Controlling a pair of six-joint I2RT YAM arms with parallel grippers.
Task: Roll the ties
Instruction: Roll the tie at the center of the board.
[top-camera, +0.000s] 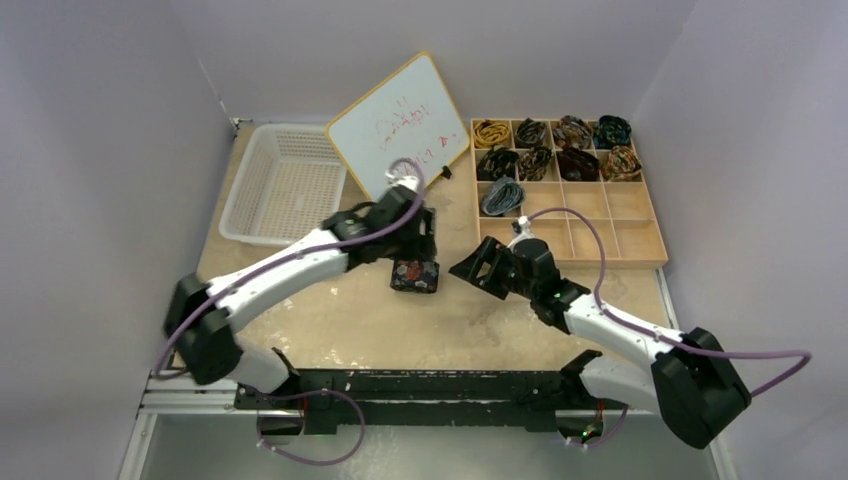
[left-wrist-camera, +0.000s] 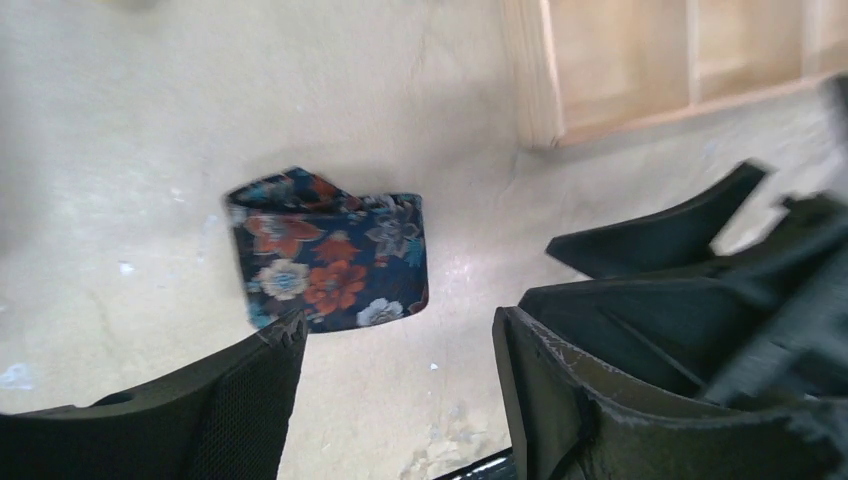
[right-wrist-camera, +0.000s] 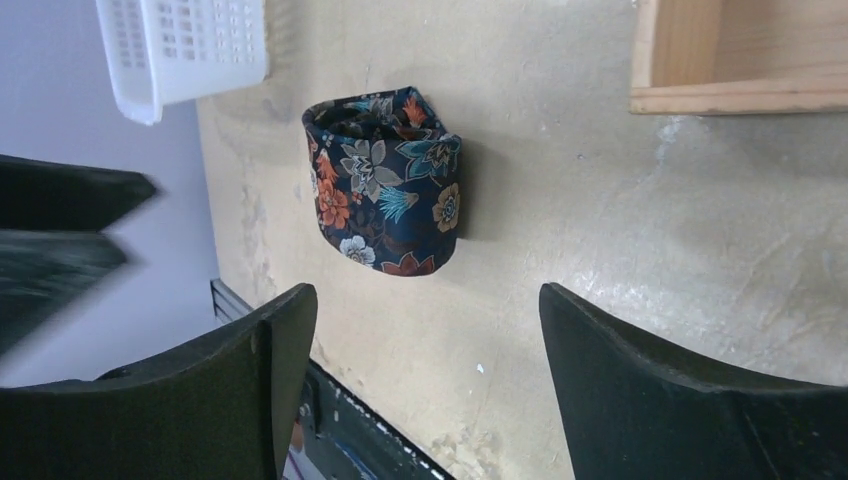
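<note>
**Floral tie (right-wrist-camera: 385, 180) rolled, lying free on the bench (top-camera: 400, 330).**
Left hand (left-wrist-camera: 398, 325) and right hand (right-wrist-camera: 425, 295) spread, empty; next, probably lift it into the tray (top-camera: 620, 205).

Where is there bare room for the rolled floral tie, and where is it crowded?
Organizer: cells right of the grey tie and the near row are bare. Basket holds nothing. Bare table: between the floral tie and the near edge. Crowded: the two far rows, full of ties, and around the floral tie, flanked by the open left claw and right claw.
</note>
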